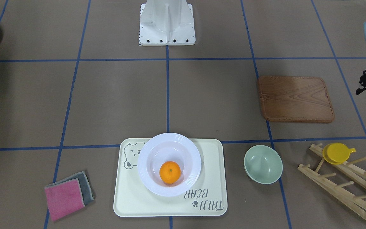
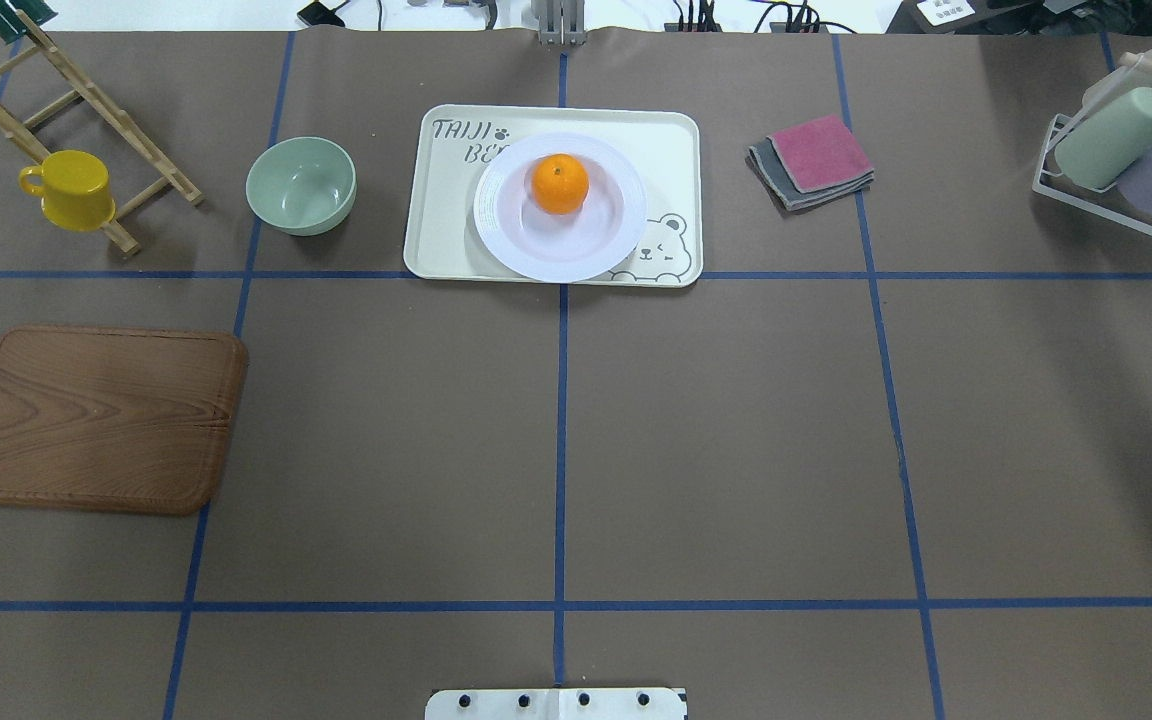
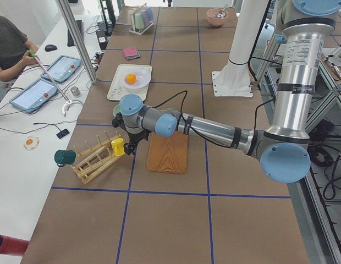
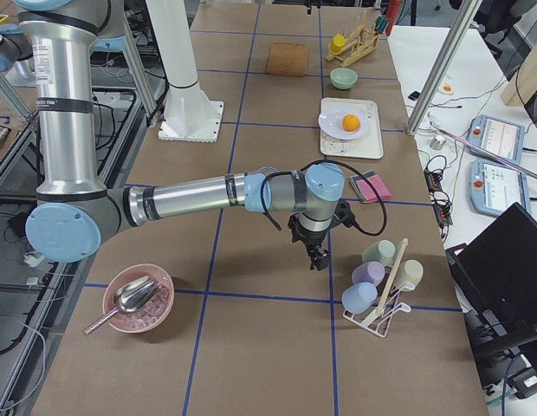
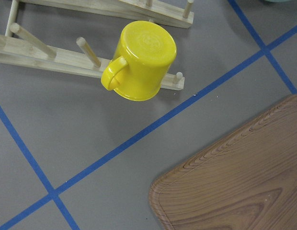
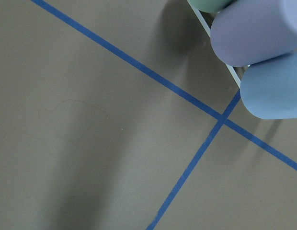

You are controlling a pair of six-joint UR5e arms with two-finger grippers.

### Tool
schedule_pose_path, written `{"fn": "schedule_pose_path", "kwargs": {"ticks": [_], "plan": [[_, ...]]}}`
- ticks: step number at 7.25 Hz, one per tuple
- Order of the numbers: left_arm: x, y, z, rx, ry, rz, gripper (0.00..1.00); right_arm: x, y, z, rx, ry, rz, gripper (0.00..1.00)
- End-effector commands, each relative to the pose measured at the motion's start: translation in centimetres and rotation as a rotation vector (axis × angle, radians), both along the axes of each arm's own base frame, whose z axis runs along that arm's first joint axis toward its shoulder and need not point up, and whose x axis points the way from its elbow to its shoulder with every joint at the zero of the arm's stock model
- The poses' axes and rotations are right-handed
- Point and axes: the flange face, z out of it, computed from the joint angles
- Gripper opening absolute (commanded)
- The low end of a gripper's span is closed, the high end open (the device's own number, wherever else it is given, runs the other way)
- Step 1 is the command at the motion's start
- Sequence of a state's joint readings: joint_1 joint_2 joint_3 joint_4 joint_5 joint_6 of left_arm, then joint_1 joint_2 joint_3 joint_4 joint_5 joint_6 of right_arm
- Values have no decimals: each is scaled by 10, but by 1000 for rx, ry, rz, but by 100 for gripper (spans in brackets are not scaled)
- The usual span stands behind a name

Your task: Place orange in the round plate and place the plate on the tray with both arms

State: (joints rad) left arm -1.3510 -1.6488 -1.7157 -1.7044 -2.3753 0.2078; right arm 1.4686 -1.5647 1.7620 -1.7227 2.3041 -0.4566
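The orange (image 1: 170,172) lies inside the white round plate (image 1: 148,152), a little off its centre. The plate rests on the cream bear tray (image 1: 138,200) at the table's far side, seen also from overhead as the orange (image 2: 560,184), the plate (image 2: 536,255) and the tray (image 2: 436,230). Both arms are well away from them. My left gripper (image 3: 128,148) hangs over the table beside the yellow cup; only its black edge (image 1: 365,83) shows in the front view. My right gripper (image 4: 320,258) hovers near the cup rack. Both are open.
A brown wooden board (image 2: 96,420), a pale-green bowl (image 2: 300,185) and a yellow cup (image 5: 141,60) on a wooden rack (image 2: 86,100) sit on my left. Folded cloths (image 2: 811,160) and a wire rack of pastel cups (image 2: 1126,160) are on my right. A person (image 3: 8,44) sits beside the table.
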Motion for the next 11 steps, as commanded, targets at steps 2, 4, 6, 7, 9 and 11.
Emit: {"fn": "schedule_pose_path", "kwargs": {"ticks": [2, 4, 6, 7, 9, 11], "plan": [[-3, 7, 9, -1, -14, -7, 99, -1, 1, -2, -4, -6, 7, 100], [-1, 6, 7, 3, -12, -2, 99, -3, 2, -4, 8, -1, -8, 100], [0, 4, 4, 9, -10, -2, 99, -6, 7, -7, 16, -3, -17, 100], [0, 2, 4, 9, -12, -3, 99, -6, 7, -6, 15, -3, -17, 100], [-2, 6, -3, 24, -7, -4, 99, -5, 7, -27, 59, -6, -17, 100], [-2, 7, 2, 16, -16, -4, 99, -4, 8, -29, 61, -3, -14, 100]]}}
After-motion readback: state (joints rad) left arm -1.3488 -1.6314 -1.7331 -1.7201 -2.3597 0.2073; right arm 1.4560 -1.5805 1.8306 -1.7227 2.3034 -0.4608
